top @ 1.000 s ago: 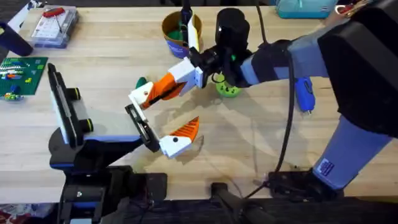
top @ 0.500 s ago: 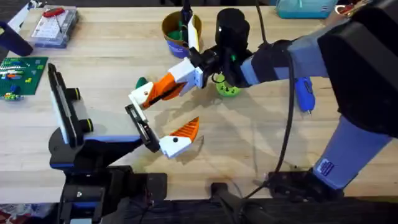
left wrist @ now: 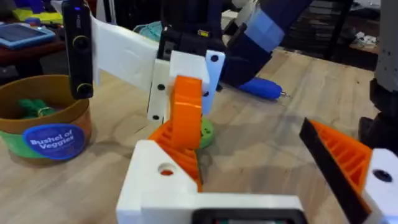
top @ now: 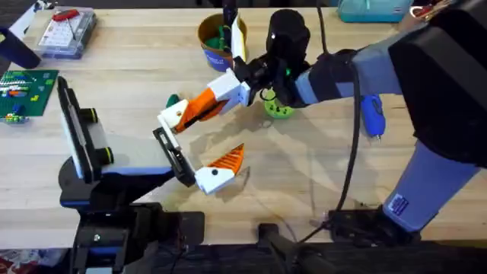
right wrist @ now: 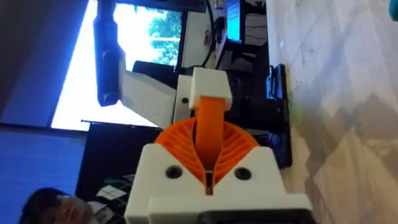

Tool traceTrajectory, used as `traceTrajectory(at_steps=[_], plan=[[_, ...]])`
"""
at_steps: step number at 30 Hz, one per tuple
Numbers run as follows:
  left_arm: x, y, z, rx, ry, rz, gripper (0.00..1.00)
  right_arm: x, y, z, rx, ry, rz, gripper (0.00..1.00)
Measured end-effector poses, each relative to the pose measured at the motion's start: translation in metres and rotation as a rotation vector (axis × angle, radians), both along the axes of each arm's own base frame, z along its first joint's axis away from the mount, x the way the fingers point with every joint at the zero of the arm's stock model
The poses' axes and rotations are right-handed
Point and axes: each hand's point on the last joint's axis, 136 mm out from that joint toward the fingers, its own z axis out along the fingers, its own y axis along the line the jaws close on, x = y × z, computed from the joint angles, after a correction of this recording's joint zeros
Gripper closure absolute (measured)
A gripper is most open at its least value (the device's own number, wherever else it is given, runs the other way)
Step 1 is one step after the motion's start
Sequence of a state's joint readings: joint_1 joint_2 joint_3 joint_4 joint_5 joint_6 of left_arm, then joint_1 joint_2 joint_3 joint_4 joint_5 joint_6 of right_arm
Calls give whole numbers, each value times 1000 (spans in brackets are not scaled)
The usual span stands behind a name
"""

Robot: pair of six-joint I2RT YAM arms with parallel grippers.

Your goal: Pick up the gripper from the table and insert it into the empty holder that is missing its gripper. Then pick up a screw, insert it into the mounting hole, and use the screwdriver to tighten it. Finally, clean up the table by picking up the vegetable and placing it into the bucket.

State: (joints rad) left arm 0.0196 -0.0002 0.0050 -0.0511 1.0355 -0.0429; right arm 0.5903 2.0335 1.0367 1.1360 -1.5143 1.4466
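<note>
The gripper (top: 192, 109), an orange wedge on a white base with an orange spot, hangs tilted above the table with my right gripper (top: 218, 96) shut on its orange part. Its white base (left wrist: 163, 180) is right at the upper end of the holder (top: 170, 154), the black crossbar at my left arm's tip; I cannot tell if it is seated. My left gripper (top: 194, 151) carries one matching finger (top: 221, 169) at the crossbar's lower end, with nothing between. The bucket (top: 210, 39) stands at the back. A round light-green piece with dark spots lies under the right wrist. The blue screwdriver (top: 372, 115) lies at the right.
A clear parts box (top: 67, 32) and a green board (top: 23, 90) are at the back left. Another small green piece (top: 173, 100) lies beside the held gripper. Bare tabletop (top: 304, 175) lies in the front middle.
The right arm's wrist has shifted very slightly to the right; the held gripper and the left arm stay where they were.
</note>
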Motion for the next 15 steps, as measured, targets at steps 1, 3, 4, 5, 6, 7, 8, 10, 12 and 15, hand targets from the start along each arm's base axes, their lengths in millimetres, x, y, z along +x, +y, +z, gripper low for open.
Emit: traceTrajectory(at_steps=[1,3,4,5,6,7,8,10,12,15], plan=[[0,0,0,2,-6,-1,8,0,0,1,6,-9,-1,981],[0,0,1,4,-11,-3,8,-1,-1,1,10,-13,-6,981],[-1,0,1,4,-10,-4,8,-1,-1,0,7,-9,-8,981],[-1,-1,0,4,-6,-6,8,-2,-1,-2,2,0,-13,981],[-1,-1,-1,3,2,-9,8,-2,-2,-4,-3,9,-19,981],[-2,-1,-2,2,11,-13,8,-3,-2,-7,-10,20,-25,981],[-3,-1,-4,1,21,-16,8,-4,-3,-9,-17,31,-31,981],[-3,-2,-5,-3,36,-21,8,-4,-4,-12,-25,44,-39,981],[-3,-2,-6,-4,39,-21,8,-4,-3,-13,-27,48,-44,981],[-3,-2,-6,-4,39,-21,8,-4,-3,-13,-28,49,-45,981]])
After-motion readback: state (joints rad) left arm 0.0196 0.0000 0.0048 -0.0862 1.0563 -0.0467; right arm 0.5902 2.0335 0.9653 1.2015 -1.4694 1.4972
